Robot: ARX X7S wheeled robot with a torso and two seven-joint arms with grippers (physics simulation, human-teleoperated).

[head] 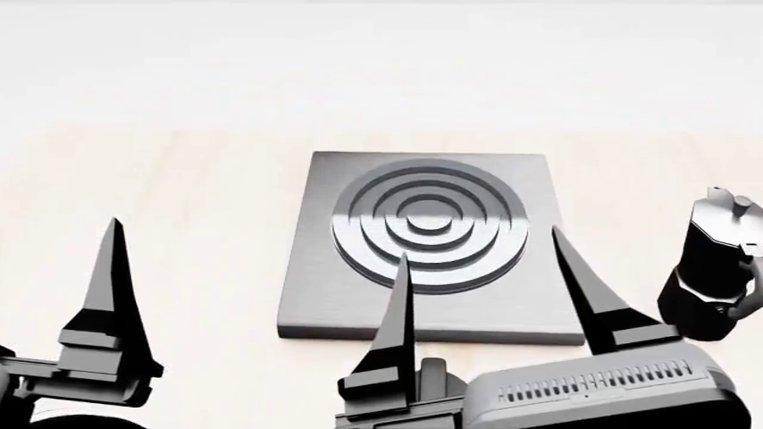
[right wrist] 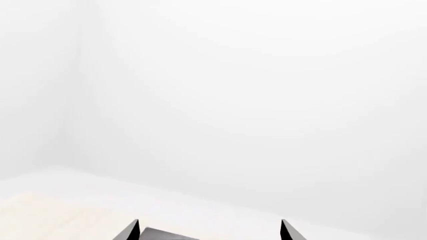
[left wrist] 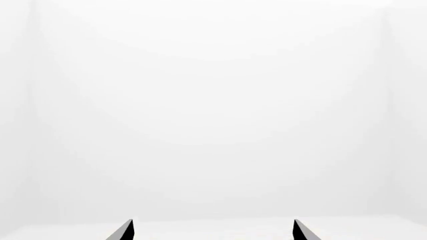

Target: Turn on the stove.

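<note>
Hovering at stove [head: 357, 268] near edge: right hand [head: 483, 268] fingers apart (left hand [left wrist: 212, 231] likewise); moka pot [head: 712, 277] beside.

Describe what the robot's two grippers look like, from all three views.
Head view: the right gripper has two long, dark grey, pointed fingers on stepped blocks, behind them a lighter grey housing with a slotted vent. The left gripper shows one similar finger there. Wrist views show only black wedge-shaped fingertips. No cables or markings visible.

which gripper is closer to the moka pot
Right. The right gripper is open over the stove's near edge, just left of the moka pot in the head view. The left gripper is far off past the stove's other side.
</note>
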